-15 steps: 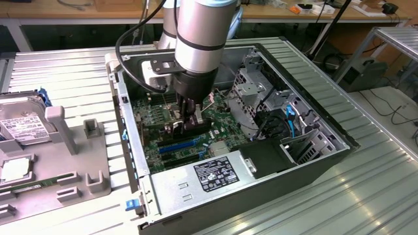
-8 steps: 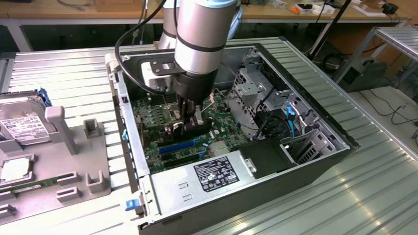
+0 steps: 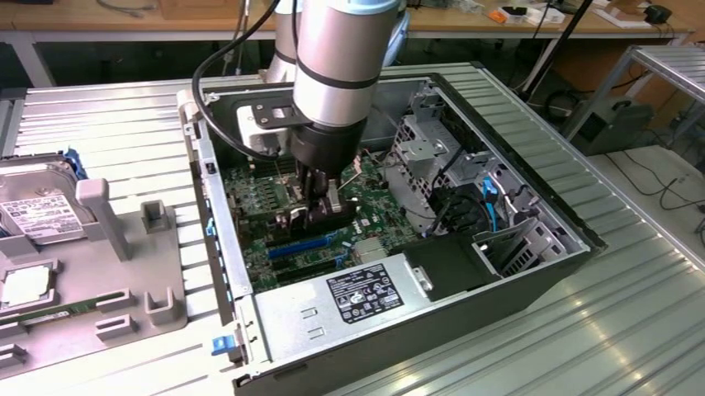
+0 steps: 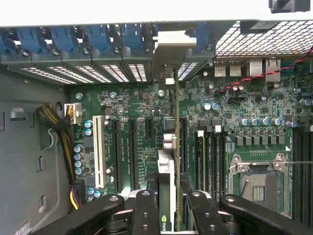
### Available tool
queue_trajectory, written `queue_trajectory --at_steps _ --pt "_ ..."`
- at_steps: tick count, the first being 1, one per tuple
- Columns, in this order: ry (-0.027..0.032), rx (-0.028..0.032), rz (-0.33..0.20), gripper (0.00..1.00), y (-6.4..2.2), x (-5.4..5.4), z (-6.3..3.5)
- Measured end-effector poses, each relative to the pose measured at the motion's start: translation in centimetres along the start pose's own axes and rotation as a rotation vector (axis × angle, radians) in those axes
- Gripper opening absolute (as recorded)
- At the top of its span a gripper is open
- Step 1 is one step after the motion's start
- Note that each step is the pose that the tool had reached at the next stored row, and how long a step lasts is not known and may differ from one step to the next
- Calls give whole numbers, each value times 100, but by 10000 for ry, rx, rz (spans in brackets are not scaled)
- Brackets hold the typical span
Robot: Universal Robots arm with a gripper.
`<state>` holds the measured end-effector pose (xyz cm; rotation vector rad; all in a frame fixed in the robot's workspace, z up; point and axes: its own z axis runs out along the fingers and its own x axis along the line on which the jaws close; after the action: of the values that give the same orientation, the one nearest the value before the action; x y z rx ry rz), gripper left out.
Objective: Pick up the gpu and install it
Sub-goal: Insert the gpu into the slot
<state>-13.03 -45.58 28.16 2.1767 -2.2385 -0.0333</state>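
In the exterior view, the pincer [image 3: 322,202] is down inside the computer case [image 3: 529,272], gripping the gpu [image 3: 312,221] just below its fingers. In the wrist view, the pincer [image 4: 171,208] squeezes the gpu [image 4: 169,147] on both sides. The gpu stands on its edge over the green board [image 4: 127,98].

- Overhead light is falling evenly on the metal table [image 3: 617,330], and its ribs are throwing bright streaks of glare.
- The arm [image 3: 336,74] is shading the motherboard [image 3: 264,214]. The inside of the case [image 3: 529,198] is sitting dimmer than its surroundings.
- In the wrist view, the case rim [image 4: 98,12] is blowing out to white and the vent grille [image 4: 264,36] is glowing.
- The gpu [image 4: 166,171] is catching light on its pale edge.
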Motion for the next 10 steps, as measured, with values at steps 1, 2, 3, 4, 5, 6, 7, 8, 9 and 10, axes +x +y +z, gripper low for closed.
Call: queue_trajectory --at_steps 1,2,3,4,5,6,7,8,9,10 --pt "0 0 0 27 0 3 0" --pt "0 1 0 27 0 7 1" --pt "0 1 -1 27 0 12 1" --pt "1 0 -1 27 -1 18 0" --pt "1 0 0 27 0 24 0" --pt "0 1 0 27 0 25 0" --pt "0 1 2 27 0 25 0" --pt "0 0 1 27 0 25 0" --pt "1 0 0 27 1 25 0" --pt "1 0 -1 27 1 25 0"
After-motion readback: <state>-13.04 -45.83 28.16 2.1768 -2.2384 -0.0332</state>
